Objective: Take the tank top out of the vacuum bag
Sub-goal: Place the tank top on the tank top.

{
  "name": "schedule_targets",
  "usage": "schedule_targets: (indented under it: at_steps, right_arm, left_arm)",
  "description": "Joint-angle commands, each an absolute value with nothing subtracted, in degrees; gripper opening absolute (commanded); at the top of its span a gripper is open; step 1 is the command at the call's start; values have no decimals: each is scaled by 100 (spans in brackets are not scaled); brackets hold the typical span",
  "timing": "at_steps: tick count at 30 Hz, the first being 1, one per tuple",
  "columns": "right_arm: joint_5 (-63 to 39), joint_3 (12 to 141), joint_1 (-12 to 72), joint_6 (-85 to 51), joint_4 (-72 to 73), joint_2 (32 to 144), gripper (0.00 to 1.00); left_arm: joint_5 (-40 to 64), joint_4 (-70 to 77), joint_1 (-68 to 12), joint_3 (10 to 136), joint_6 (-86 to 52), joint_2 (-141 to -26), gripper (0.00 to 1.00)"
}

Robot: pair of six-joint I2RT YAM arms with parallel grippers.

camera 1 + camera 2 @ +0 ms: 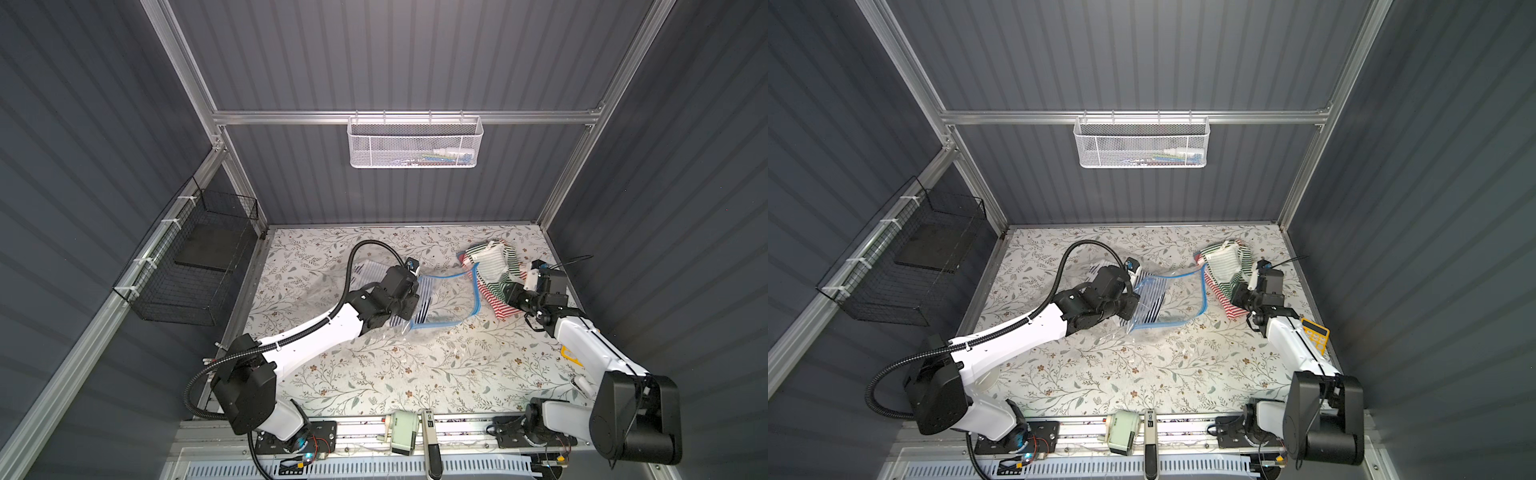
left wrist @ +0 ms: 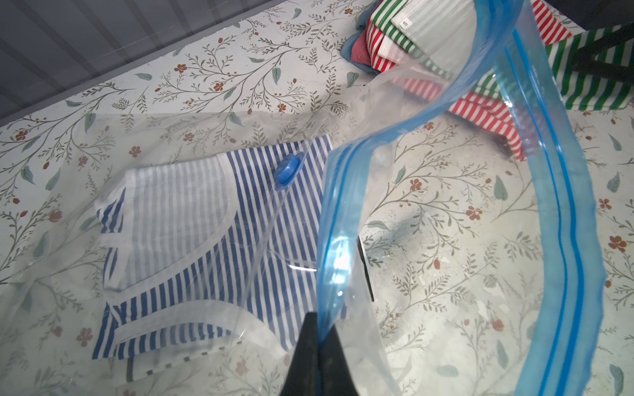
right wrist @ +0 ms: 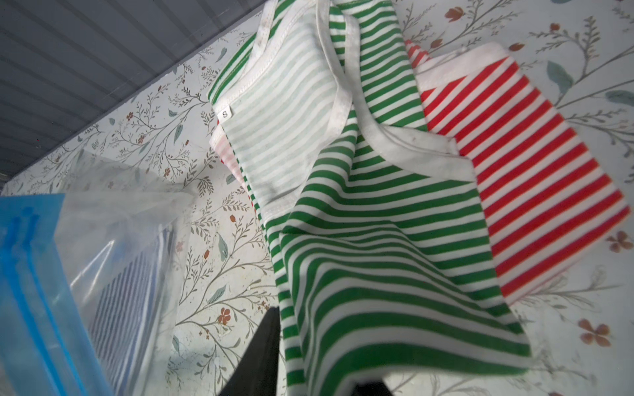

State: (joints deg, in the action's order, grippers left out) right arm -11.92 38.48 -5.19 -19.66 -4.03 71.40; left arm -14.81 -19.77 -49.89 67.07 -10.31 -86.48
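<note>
Status: we had the left gripper (image 2: 319, 329) clamped shut on the blue zip strip (image 2: 562, 212) of the vacuum bag (image 2: 68, 274). It was lifting one lip so the mouth gaped toward the right arm. Solid hold, strip pinched right at the fingertips.

On the right gripper (image 3: 322, 343), the jaws stood partly apart with the hem of the green-striped tank top (image 3: 377, 240) draped across them. It looked loose to us, not a real pinch. That top lay outside the bag, at the far corner of the table (image 1: 415, 374) on the right arm's side, partly over a red-striped one (image 3: 531, 171).

The blue-striped tank top (image 2: 192, 240) was inside the bag, flat on the table just behind the held lip, with the round valve cap (image 2: 287, 168) over it. So we judged the job unfinished, since that one has to come out.

How we'd run it:
- Spread the right jaws wide and back off upward, so green cloth doesn't snag and trail toward the mouth.
- Left holds height and tension; a sagging lip closes the opening.
- Right enters low through the mouth and pinches the blue top's nearest edge, cloth only, no film.
- Pull along the bag's length, away from the left grip, so the bag doesn't follow.

Risk: film clings to cloth and both come out together.
</note>
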Motion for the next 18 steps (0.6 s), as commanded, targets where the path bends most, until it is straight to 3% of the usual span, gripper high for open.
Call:
schedule_targets:
  at_steps: [1, 10, 18]
  right_arm:
    - [-1248, 3729, -492, -2039, -448, 7012, 35]
    - [-1785, 3523, -665, -2347, -613, 6473, 62]
    - [-3360, 2607, -1898, -3533, 100, 5625, 70]
  left_arm:
    - [-1455, -1993, -4956, 6636, -1053, -8485, 0]
    - [-1439, -1986, -4949, 6636, -1028, -8508, 0]
    - [-1412, -2164, -4957, 6875, -858, -8667, 0]
